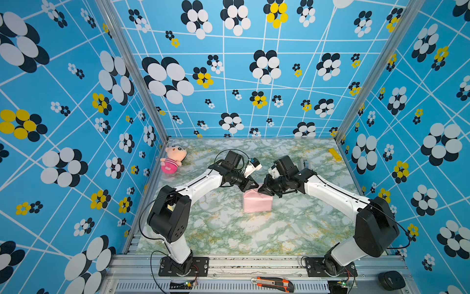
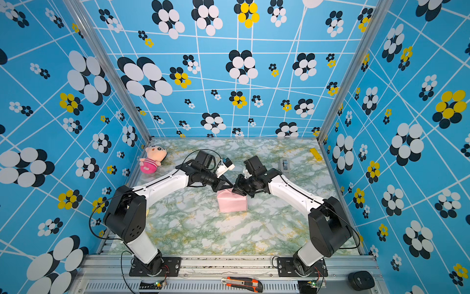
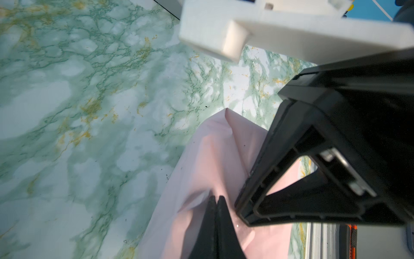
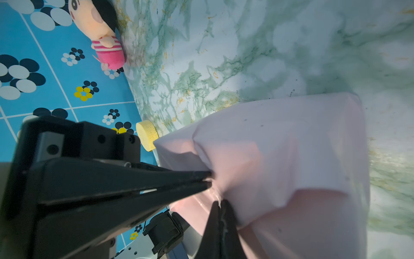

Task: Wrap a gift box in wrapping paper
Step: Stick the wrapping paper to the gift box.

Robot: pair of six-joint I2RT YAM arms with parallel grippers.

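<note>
Wrapping paper: pink face out, gift box hidden beneath.
Left gripper: clenched on the top fold.
Right gripper: clenched alongside — we judge both pin the flap shut.

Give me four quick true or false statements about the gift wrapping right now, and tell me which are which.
1. The wrapping paper shows its pink side outward. True.
2. Both grippers hang open. False: the left gripper and the right gripper are each shut on a fold of the paper.
3. The plush doll lies at a far corner of the table. True.
4. The box cutter lies on the paper. False: it lies on the metal rail in front of the table.
</note>
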